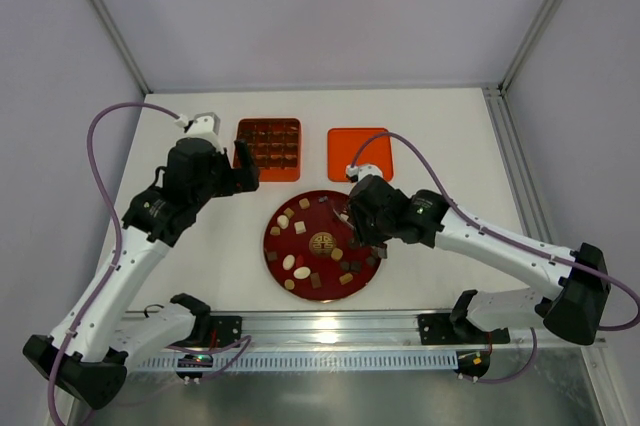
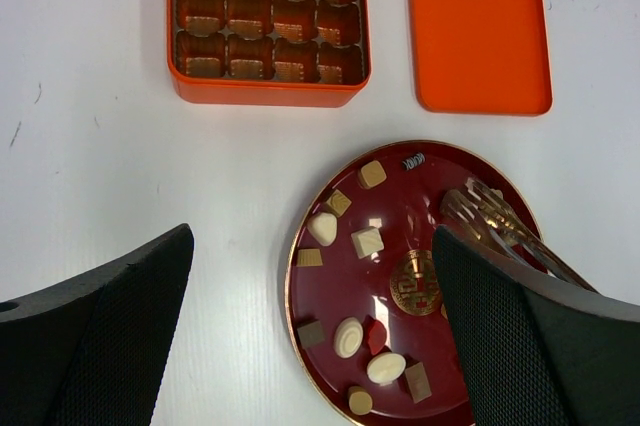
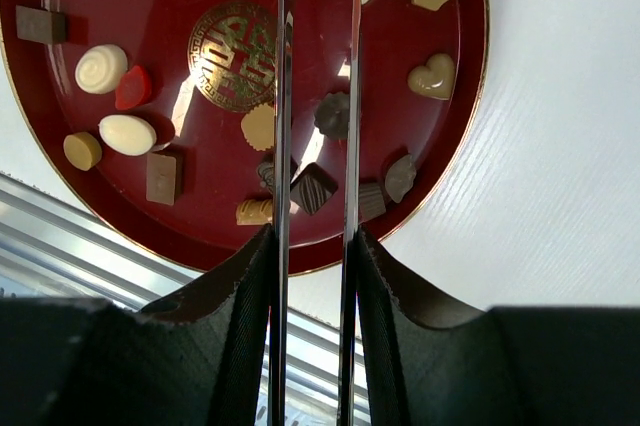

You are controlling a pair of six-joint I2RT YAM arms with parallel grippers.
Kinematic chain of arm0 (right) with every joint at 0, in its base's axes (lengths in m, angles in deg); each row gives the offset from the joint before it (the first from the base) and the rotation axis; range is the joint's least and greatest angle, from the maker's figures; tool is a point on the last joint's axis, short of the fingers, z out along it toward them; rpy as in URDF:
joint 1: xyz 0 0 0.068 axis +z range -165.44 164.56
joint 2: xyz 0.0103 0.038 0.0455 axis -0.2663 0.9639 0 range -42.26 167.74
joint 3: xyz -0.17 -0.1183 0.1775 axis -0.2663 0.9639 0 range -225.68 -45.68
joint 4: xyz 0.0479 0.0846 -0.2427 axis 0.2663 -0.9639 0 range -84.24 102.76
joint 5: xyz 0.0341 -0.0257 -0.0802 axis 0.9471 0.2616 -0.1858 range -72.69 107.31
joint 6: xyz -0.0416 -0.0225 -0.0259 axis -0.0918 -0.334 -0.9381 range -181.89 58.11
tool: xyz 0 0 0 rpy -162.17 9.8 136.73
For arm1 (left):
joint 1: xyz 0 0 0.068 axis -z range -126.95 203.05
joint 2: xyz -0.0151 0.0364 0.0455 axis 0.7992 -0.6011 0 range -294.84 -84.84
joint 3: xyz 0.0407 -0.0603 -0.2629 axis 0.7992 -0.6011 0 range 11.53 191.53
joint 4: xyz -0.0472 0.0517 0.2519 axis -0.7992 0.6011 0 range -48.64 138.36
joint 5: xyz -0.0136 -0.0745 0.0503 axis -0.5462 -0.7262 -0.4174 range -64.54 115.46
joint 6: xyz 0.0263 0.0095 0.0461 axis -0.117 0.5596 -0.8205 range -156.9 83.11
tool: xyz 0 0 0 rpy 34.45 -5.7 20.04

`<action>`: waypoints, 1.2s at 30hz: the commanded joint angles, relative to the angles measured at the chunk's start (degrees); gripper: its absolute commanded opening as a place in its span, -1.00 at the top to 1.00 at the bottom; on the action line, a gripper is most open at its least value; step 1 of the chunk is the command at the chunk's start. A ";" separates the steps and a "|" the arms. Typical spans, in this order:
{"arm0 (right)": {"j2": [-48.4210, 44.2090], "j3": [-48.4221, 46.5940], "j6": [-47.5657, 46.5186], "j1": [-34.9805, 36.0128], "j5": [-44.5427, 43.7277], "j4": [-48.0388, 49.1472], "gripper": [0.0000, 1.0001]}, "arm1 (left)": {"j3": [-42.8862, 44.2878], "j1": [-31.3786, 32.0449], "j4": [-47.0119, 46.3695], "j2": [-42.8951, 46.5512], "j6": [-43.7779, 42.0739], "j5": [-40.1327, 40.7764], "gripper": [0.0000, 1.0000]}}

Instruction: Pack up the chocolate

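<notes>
Several chocolate pieces [image 1: 301,272], dark, tan and cream-white, lie scattered on a round red plate [image 1: 272,246] with a gold emblem. My right gripper [image 1: 350,218] hangs over the plate's right side, shut on metal tongs [image 3: 283,96]. The blades stand slightly apart over a dark chocolate [image 3: 332,114]; their tips are out of the wrist view. The tongs [image 2: 490,221] look empty in the left wrist view. My left gripper [image 1: 245,174] is open and empty, up over the table at the orange box's left front corner. The box's compartments [image 2: 268,21] look empty.
The orange lid [image 1: 358,153] lies flat to the right of the box, just behind the plate; it also shows in the left wrist view [image 2: 480,36]. A metal rail [image 1: 330,331] runs along the near table edge. White walls enclose the table.
</notes>
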 commanded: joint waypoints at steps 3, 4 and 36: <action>-1.96 1.23 2.64 1.50 -0.01 0.98 0.23 | -0.60 -0.16 -2.46 0.20 0.55 -0.26 -0.99; -1.96 1.31 2.73 1.68 0.17 0.89 0.23 | -0.69 -0.16 -2.46 0.20 0.46 -0.09 -1.00; 1.38 -2.81 3.87 3.35 -5.45 -2.54 0.17 | -1.74 -0.16 -2.55 0.29 0.37 0.00 -1.00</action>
